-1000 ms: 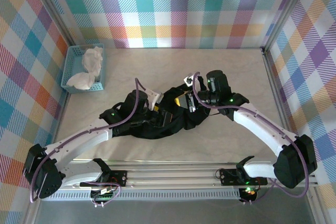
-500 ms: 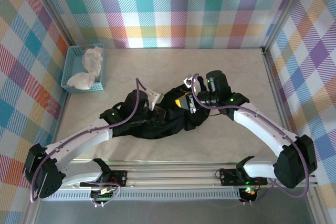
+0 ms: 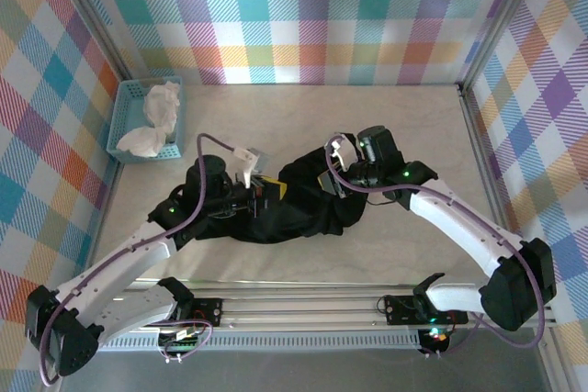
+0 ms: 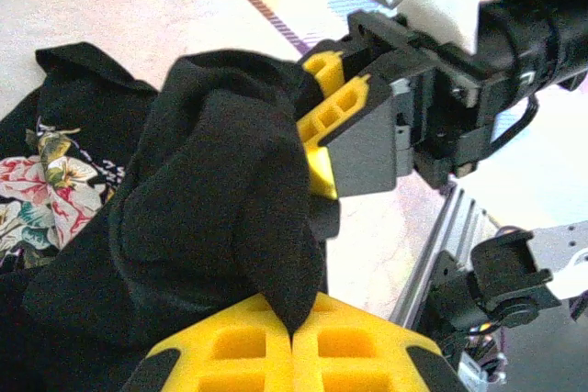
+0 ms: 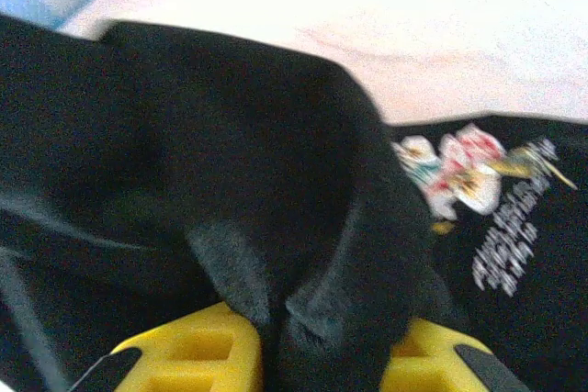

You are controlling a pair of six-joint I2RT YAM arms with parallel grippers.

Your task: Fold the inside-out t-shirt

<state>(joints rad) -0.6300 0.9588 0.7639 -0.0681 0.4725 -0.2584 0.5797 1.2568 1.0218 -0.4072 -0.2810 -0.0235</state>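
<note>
- t-shirt (image 3: 294, 216) sits mid-table as a black crumpled heap, nearer the front edge than the back wall.
- No fold made yet, by my read. It isn't even laid flat, and I see no clean hem or sleeve line.
- Rose print (image 5: 459, 167) shows on one patch, so some of the printed face is out. Whether the whole shirt is turned right way, I can't tell.
- Left gripper (image 4: 292, 330): fingers pressed together, pinching a peak of shirt cloth.
- Right gripper (image 5: 317, 341): a thick wad of cloth sits between its fingers, which stand a little apart. Clamping or letting go, I can't tell.
- Left to do, as I judge it: pull the shirt open, spread it flat, then fold.
- The two grippers are close to each other over the heap, so I'd part them sideways with care.
- Table (image 3: 395, 126) has bare room behind and to the right of the heap, enough to spread it.
- Front rail (image 3: 303, 305) is near the shirt's front edge, so there's little room that way.
- Basket (image 3: 122, 142) with white cloth (image 3: 158, 115) is in the far left corner, well apart from the shirt.
</note>
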